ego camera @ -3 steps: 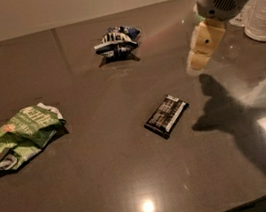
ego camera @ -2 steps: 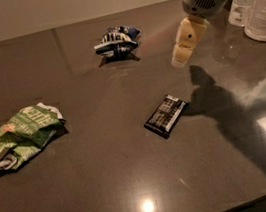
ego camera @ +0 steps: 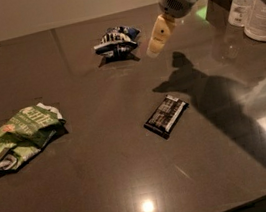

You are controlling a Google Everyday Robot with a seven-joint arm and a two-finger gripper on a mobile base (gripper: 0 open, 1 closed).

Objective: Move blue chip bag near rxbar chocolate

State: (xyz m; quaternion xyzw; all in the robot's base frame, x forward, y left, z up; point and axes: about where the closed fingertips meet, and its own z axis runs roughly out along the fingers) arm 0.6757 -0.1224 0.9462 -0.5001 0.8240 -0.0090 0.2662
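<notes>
The black chocolate bar (ego camera: 166, 116) lies mid-bench (ego camera: 112, 192) with open room all around, well apart from the blue chip bag (ego camera: 116, 42) farther back. Just right of that bag the hand (ego camera: 157, 43) hangs, slanting down-left, spread wide open. The arm is cut off at the top edge.

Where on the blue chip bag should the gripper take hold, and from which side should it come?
Probably the raised, crumpled middle of the blue chip bag, coming from above: it lies bunched on the table, with wrinkled folds standing up to pinch. The gripper hangs to its right in the view, apart from it.
</notes>
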